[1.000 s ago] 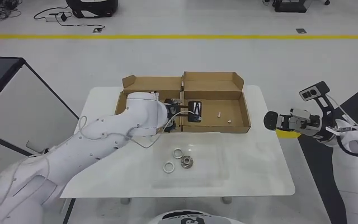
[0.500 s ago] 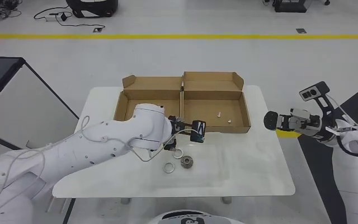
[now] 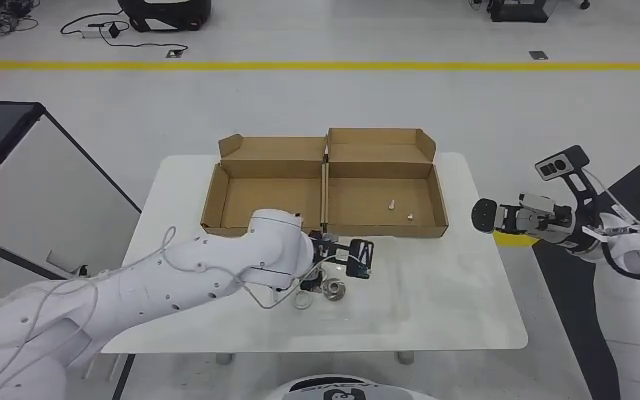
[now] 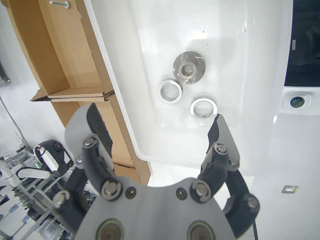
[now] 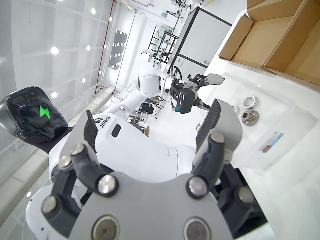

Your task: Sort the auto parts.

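Observation:
Inside a clear tray [image 4: 140,38] lie a flanged metal hub [image 4: 189,67] and two metal rings [image 4: 170,91] [image 4: 203,107]. My left gripper [image 4: 156,122] hangs open just above and short of the rings, holding nothing. In the top view it [image 3: 325,272] sits over the back ring in the tray [image 3: 385,300]. My right gripper [image 5: 152,118] is open and empty, held off the table's right edge [image 3: 487,215]. From there the hub [image 5: 250,117] and a ring [image 5: 250,101] show beside the left gripper [image 5: 200,88].
Two open cardboard boxes [image 3: 263,190] [image 3: 385,185] stand side by side at the back of the white table [image 3: 470,290]. The right box holds a bolt [image 3: 392,206] [image 4: 60,3] and another small part [image 3: 411,214].
My left arm has swung back from over the boxes toward the table's front, and its gripper now sits over the parts in the tray. The right arm has not moved.

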